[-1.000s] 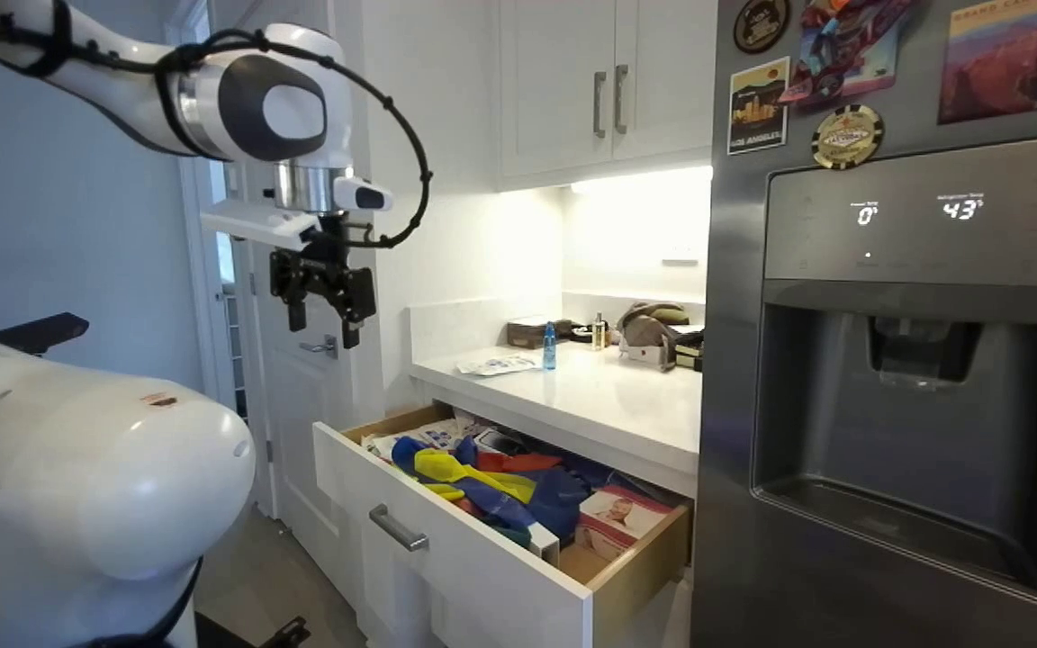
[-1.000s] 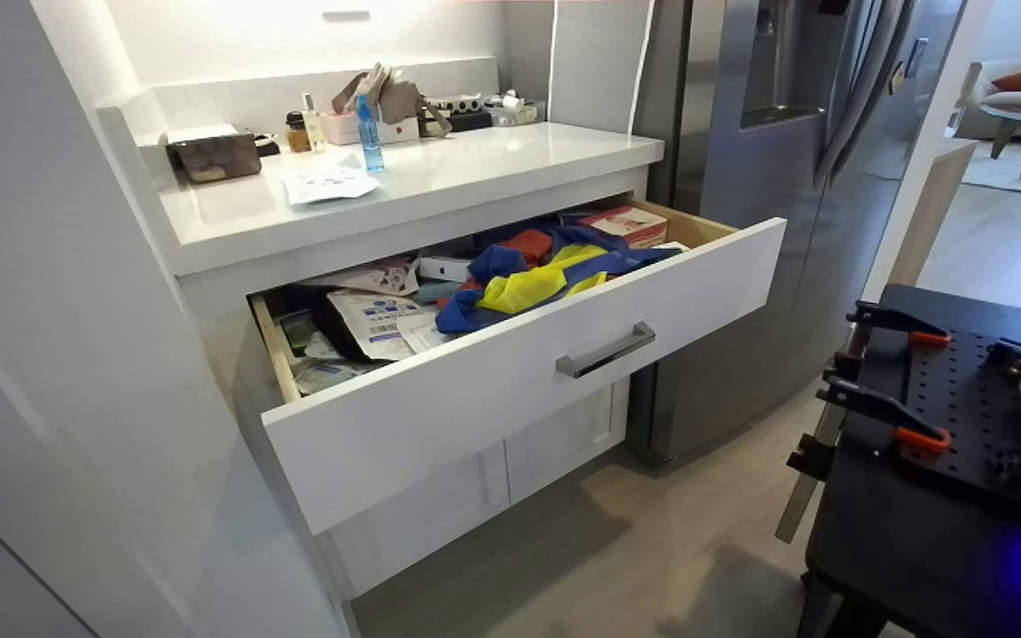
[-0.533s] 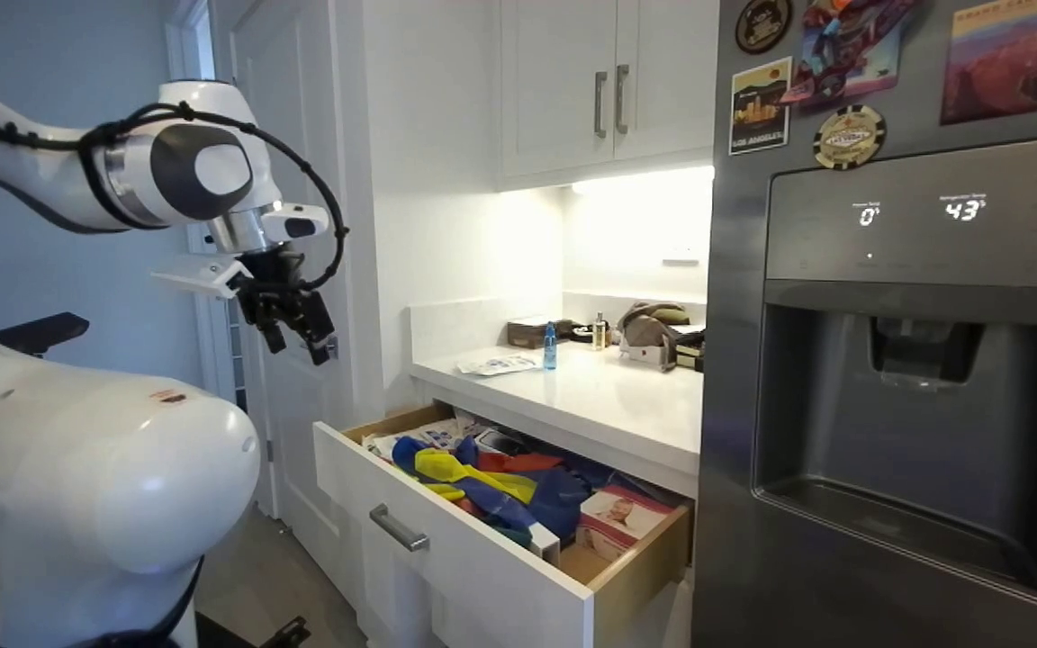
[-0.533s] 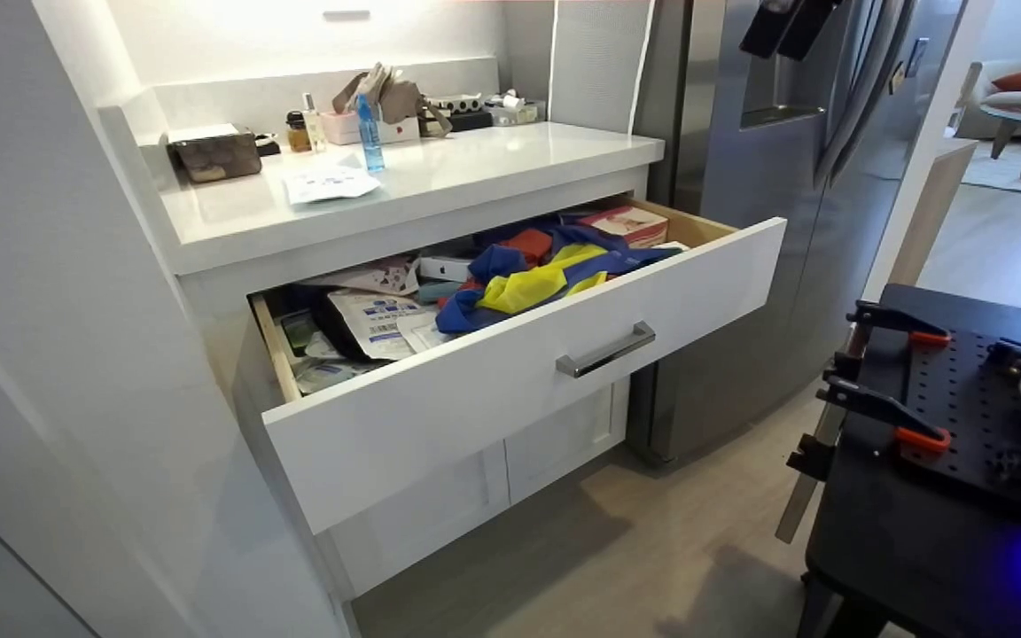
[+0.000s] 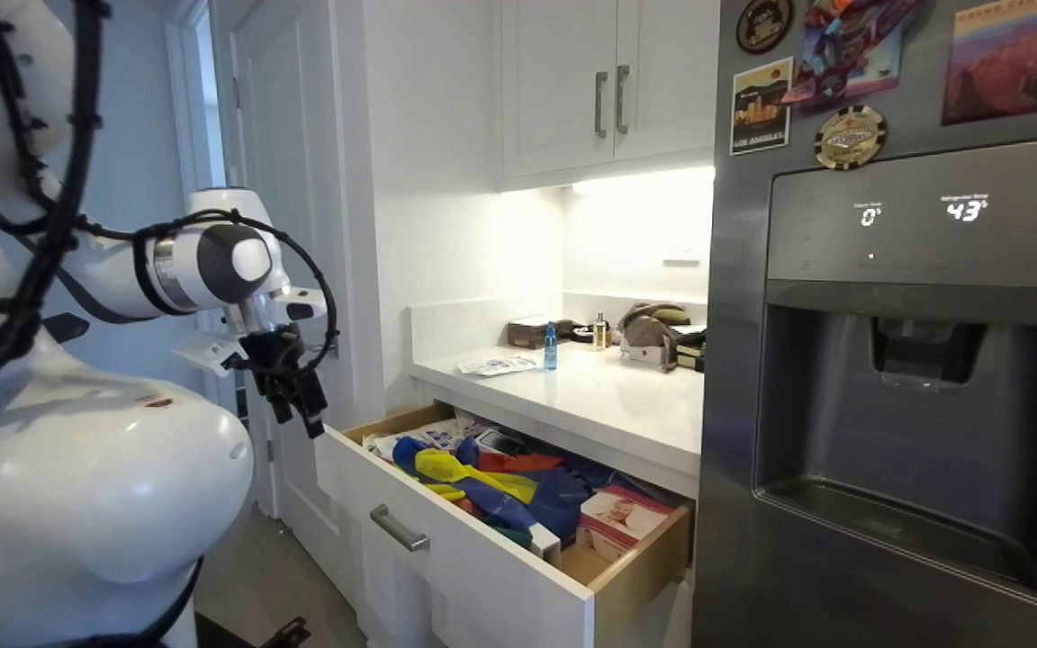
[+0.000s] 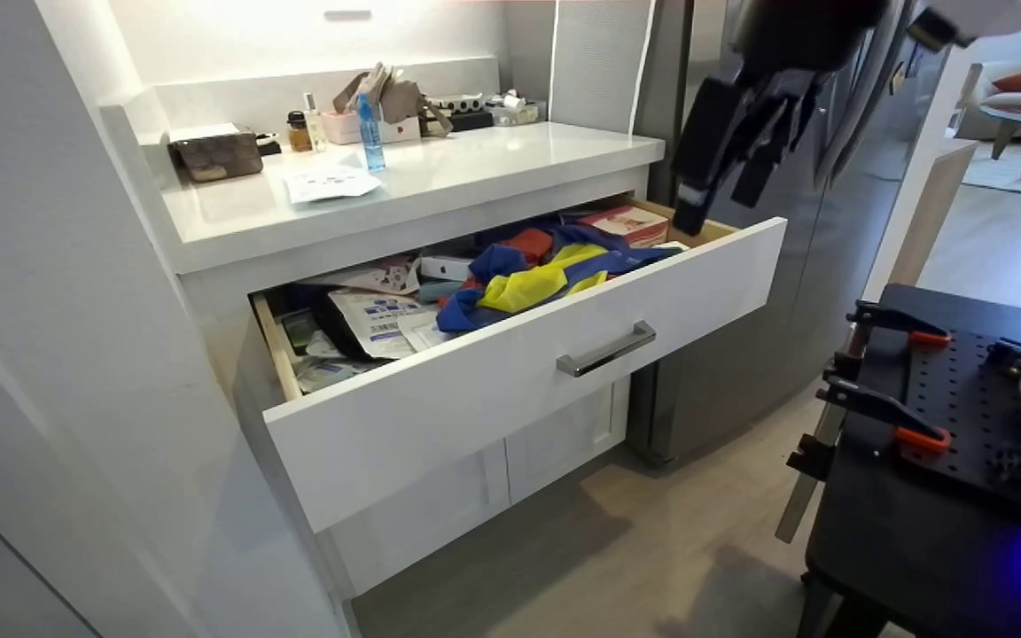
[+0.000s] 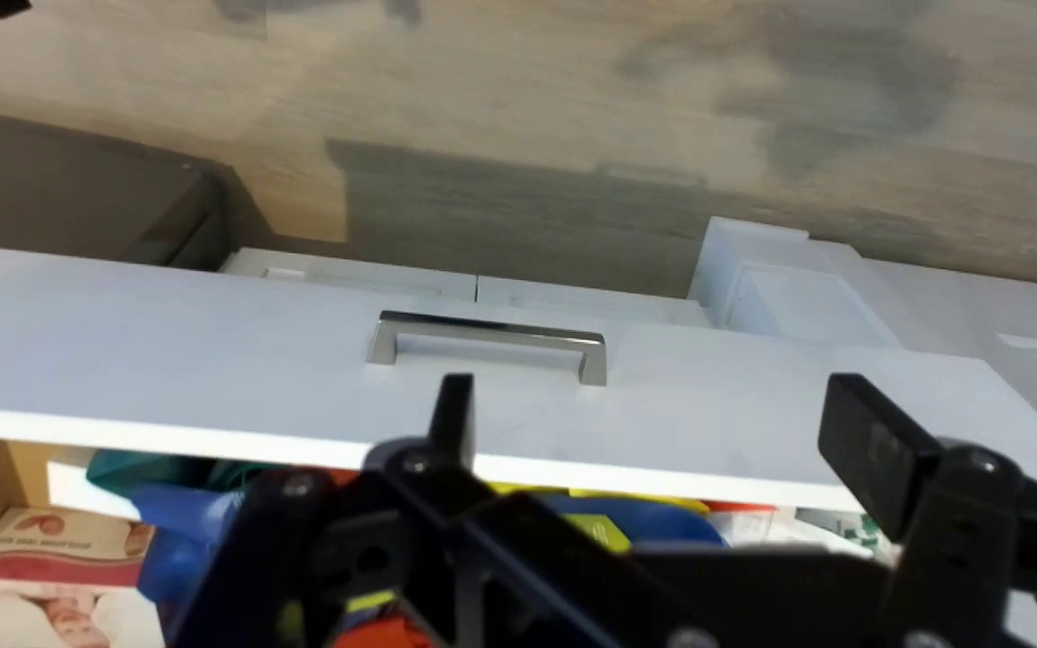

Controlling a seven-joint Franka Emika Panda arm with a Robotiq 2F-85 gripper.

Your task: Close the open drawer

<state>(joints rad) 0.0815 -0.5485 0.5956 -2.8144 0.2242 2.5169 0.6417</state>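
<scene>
A: Where did you see the drawer [image 6: 475,403]?

B: Under the white worktop [image 6: 510,164], standing well out toward the near side, so its inside showed in both exterior views. A silver handle [image 6: 605,350] sat on its white front.

A: What lay inside?

B: In an exterior view, a crumpled blue and yellow cloth [image 6: 524,288] lay in the middle. Packets [image 6: 378,323] were heaped to its left, a small white box [image 6: 446,268] sat between them toward the far side, and a red-and-white box [image 6: 626,226] stood at the far right, near the light-wood side.

A: And the pincer [image 7: 653,418]?

B: In the wrist view its two fingers [image 7: 879,436] were spread wide apart, crossing the line of the front's top edge, with the handle showing beyond the tips. The white arm [image 5: 122,468] stood on the left in an exterior view, and the fingers slanted down to the right.

A: Did it touch the drawer?

B: I couldn't quite tell. In that view the tips appeared right beside the far left corner of the front, but depth was hard to judge.

A: What stood on the worktop?

B: A blue bottle [image 6: 370,133] stood upright, with a flat white packet [image 6: 331,183] just to its left and nearer, and a brown box [image 6: 218,159] farther left. A steel fridge [image 5: 901,243] stood to the right.
</scene>
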